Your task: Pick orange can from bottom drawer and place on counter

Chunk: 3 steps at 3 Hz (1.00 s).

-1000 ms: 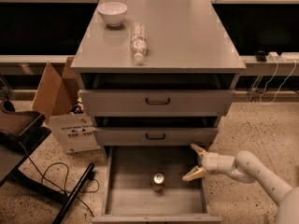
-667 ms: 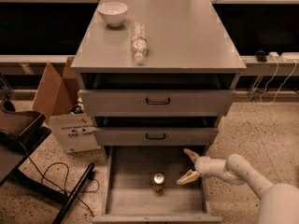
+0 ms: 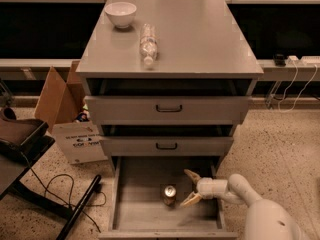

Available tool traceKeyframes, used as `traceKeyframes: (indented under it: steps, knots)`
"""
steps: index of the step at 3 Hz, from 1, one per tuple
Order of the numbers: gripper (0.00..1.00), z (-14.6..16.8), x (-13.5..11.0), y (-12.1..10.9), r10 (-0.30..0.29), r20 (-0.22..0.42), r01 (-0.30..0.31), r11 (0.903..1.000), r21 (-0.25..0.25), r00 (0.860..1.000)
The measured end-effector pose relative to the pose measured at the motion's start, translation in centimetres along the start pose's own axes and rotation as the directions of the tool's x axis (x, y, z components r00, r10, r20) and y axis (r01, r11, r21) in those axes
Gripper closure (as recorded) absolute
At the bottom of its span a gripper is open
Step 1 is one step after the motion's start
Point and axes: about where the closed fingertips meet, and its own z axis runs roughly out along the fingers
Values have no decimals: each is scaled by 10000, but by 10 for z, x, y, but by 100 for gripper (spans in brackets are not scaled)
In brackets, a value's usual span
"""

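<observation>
Your claw (image 3: 185, 188) sits low in the bottom drawer (image 3: 142, 215), just right of the orange can (image 3: 170, 194), fingers spread wide and gripping nothing; the can stands upright, with the counter (image 3: 200, 39) well above it

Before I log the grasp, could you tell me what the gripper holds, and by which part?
Nothing is held: the gripper is open in the bottom drawer, just right of the upright orange can, its fingers not around it.
</observation>
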Motion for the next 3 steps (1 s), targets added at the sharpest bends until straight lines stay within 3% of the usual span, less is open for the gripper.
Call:
traceKeyframes:
  steps: [2,3]
  knots:
    - [0,50,38,29,-64,686,110,9977,-666,9976]
    - [27,81,43,38,-108,992,214,9941,-1064,9950]
